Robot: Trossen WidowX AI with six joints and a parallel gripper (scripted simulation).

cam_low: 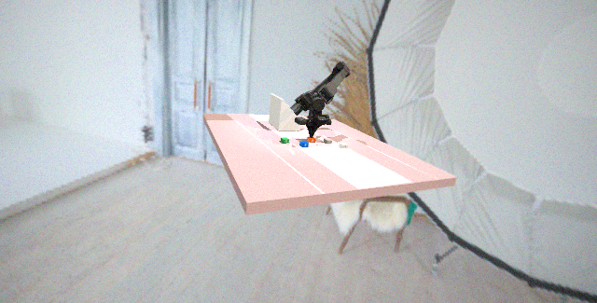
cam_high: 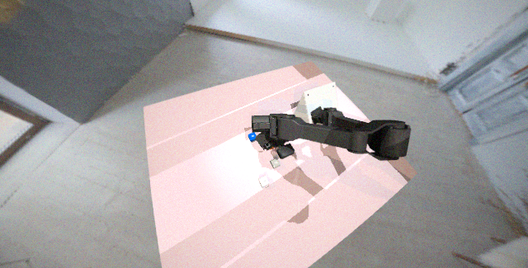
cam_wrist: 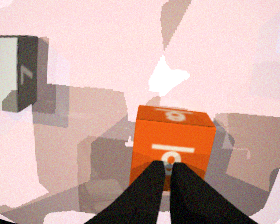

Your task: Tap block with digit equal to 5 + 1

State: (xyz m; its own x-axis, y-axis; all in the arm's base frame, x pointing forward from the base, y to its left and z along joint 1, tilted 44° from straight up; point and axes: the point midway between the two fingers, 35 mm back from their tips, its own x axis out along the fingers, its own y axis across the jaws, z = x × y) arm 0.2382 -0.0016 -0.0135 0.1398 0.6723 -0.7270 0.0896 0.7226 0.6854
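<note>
The orange block (cam_low: 311,140) (cam_wrist: 146,137) stands on the table; its faces show a pale digit with a bar above it in the wrist view, reading as an upside-down underlined 6, partly covered by the fingertips. In the top view the arm mostly hides it. My gripper (cam_low: 312,135) (cam_wrist: 166,171) is shut, its tips together at the orange block's upper face, with nothing seen between them. Whether they touch it I cannot tell. A blue block (cam_high: 252,136) (cam_low: 304,144), a green block (cam_low: 284,140), a grey block (cam_high: 275,162) (cam_low: 326,140) (cam_wrist: 3,75) and a white block (cam_high: 263,181) (cam_low: 343,145) stand apart from it.
A cream angled panel (cam_high: 319,96) (cam_low: 279,114) stands on the pink table (cam_high: 186,218) (cam_low: 261,186) beside the arm. The grey block is left of the fingers in the wrist view. The blue block stands close to the orange one in the exterior view.
</note>
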